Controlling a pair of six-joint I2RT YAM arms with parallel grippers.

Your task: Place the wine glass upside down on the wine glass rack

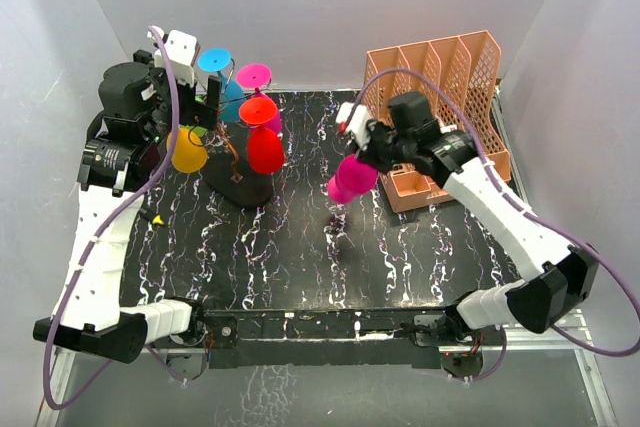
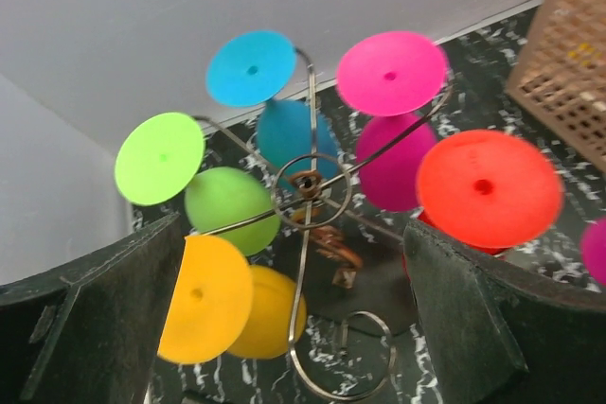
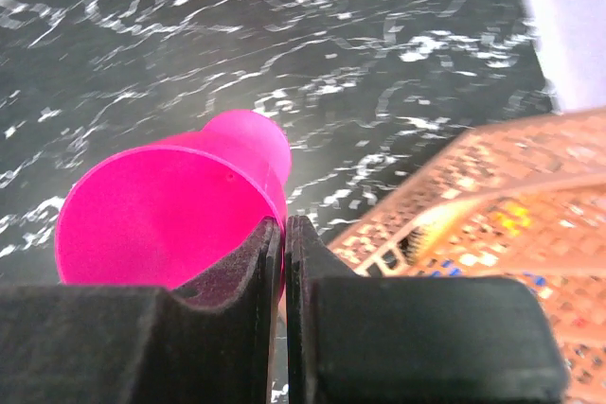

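The wine glass rack [image 1: 243, 185] stands at the back left on a black disc base, its curled wire arms [image 2: 308, 182] holding several coloured glasses upside down: blue, magenta, red, green and yellow. My left gripper [image 1: 208, 102] is open and empty at the rack's left side, about level with its top, and its jaws frame the wires in the left wrist view [image 2: 294, 226]. My right gripper [image 1: 368, 150] is shut on the rim of a pink wine glass [image 1: 352, 179], held tilted above the mat's middle, right of the rack. In the right wrist view the fingers [image 3: 284, 226] pinch the pink wall [image 3: 170, 215].
A peach slotted organizer [image 1: 440, 77] stands at the back right, close beside my right gripper, and shows in the right wrist view [image 3: 492, 196]. The black marbled mat [image 1: 300, 257] covers the table. White walls enclose the back and both sides.
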